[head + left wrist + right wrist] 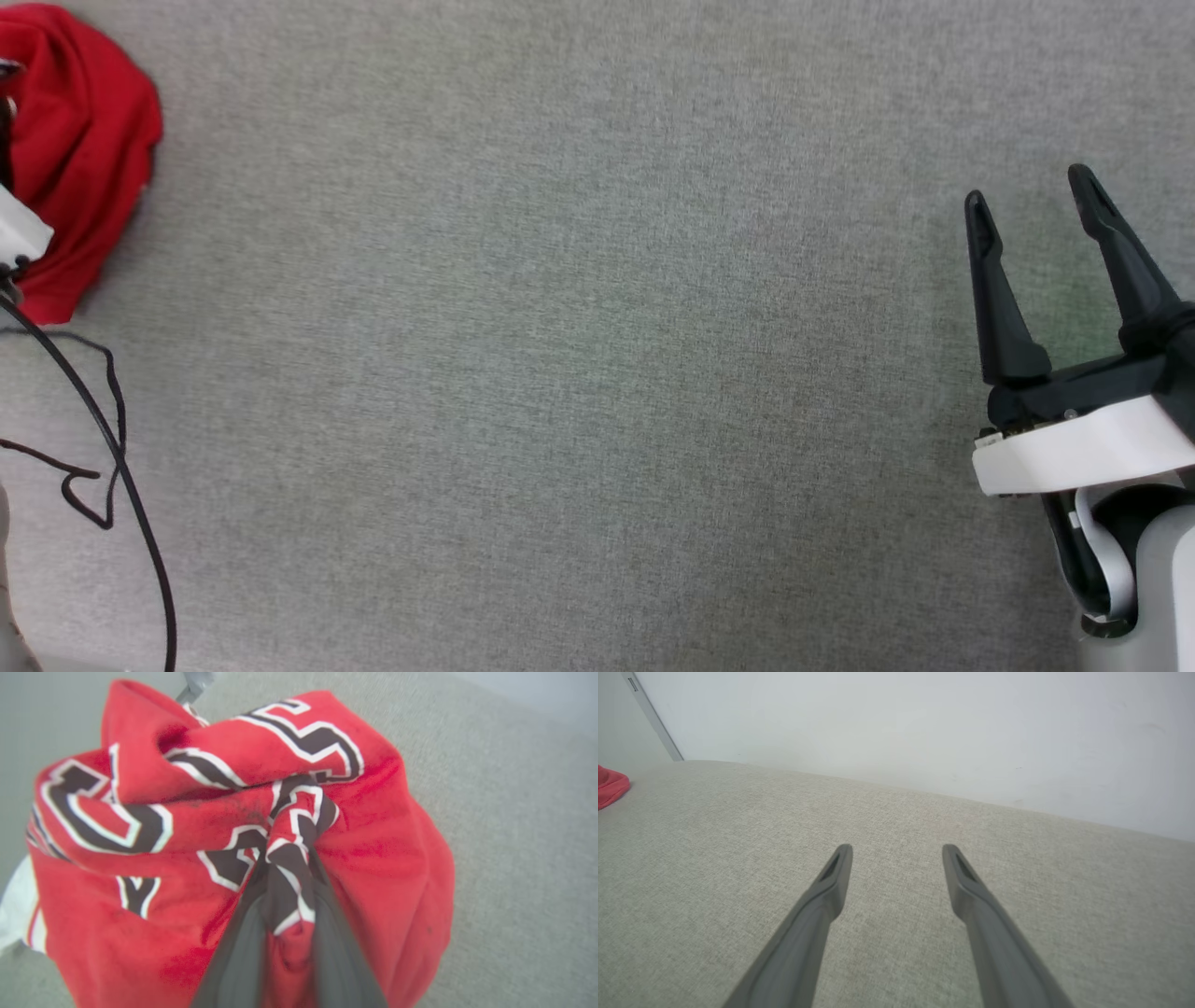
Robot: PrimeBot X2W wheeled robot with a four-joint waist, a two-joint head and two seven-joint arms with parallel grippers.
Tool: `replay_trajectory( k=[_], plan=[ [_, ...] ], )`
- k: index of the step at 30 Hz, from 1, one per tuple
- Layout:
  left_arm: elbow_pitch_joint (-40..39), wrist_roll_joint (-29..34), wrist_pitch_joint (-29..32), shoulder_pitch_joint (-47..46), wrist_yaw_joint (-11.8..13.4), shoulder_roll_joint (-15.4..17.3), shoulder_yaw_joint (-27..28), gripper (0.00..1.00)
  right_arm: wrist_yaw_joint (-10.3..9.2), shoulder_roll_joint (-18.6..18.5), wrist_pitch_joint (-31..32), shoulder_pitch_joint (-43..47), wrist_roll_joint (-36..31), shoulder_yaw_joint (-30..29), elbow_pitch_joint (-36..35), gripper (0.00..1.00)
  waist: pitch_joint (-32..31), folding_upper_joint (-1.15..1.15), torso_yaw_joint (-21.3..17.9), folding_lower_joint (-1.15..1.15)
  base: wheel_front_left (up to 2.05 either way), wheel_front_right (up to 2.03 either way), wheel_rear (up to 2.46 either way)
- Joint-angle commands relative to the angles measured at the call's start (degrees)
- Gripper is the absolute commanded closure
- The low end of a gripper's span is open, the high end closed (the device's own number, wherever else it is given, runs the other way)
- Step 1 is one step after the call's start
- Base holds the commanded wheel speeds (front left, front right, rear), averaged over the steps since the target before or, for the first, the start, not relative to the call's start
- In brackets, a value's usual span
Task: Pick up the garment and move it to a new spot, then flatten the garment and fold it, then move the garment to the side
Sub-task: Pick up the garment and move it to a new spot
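main risk: left gripper (290, 872) has only a narrow ridge of the garment (243, 826) between its fingers, right on the printed lettering. fabric looks thin, so i'd expect that fold to slide out once the arm lifts and the rest of the bundle hangs off it. second: the garment is balled up, layers tucked under each other, so a lift from this pinch probably carries it as a lump and makes flattening harder. can't tell how many layers are in the pinch. third: a loose black cable (140, 523) loops over the grey surface (597, 373) just by the left arm and could snag on a sweep to the right. garment lies at the far left edge of the head view, partly cut off by the frame, with a white sleeve (14, 905) poking out at one side. can't tell whether any of it is off the surface. pose: left arm reaches in over the heap, fingers pressed in on the fold. right gripper (1029, 187) hovers low right, well apart from the garment, fingers spread wide with nothing between them, aimed toward the wall (924, 728). too far off to catch a slip.
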Motion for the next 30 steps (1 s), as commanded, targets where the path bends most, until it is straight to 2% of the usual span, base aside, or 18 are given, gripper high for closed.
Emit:
replay_trajectory(
  k=[1, 10, 16, 22, 30],
  plan=[
    [-0.63, 0.61, -2.05, 0.05, 0.58, 0.19, -0.07, 1.0, -0.04, 0.25, -0.41, 0.41, 0.45, -0.07, 0.23, 0.0, -1.83, 0.0, 0.43, 0.0, 0.0, 0.0, 0.0],
    [-3.15, 5.75, -20.61, 1.07, 2.99, -0.03, -1.77, 1.0, -0.04, 2.13, -2.48, 3.72, 1.51, -1.48, 3.06, 0.0, -11.44, 0.0, -0.06, 0.0, 0.0, 0.0, 0.0],
    [-5.24, 7.28, -28.02, 4.58, 4.09, -1.71, -2.78, 1.0, -0.04, 3.03, -3.46, 7.12, 2.46, -3.0, 4.25, 0.0, -17.77, 0.0, -1.54, 0.0, 0.0, 0.0, 0.0],
    [-9.86, 7.9, -29.41, 9.9, 3.43, -4.28, -4.96, 1.0, -0.04, 3.26, -3.73, 10.37, 4.33, -3.77, 4.95, 0.0, -22.58, 0.0, -3.78, 0.0, 0.0, 0.0, 0.0],
    [-19.32, 6.96, -23.92, 17.98, 2.23, -8.96, -9.32, 1.0, -0.04, 3.24, -3.95, 14.15, 6.59, -4.44, 5.96, 0.0, -27.67, 0.0, -8.43, 0.0, 0.0, 0.0, 0.0]
  ],
)
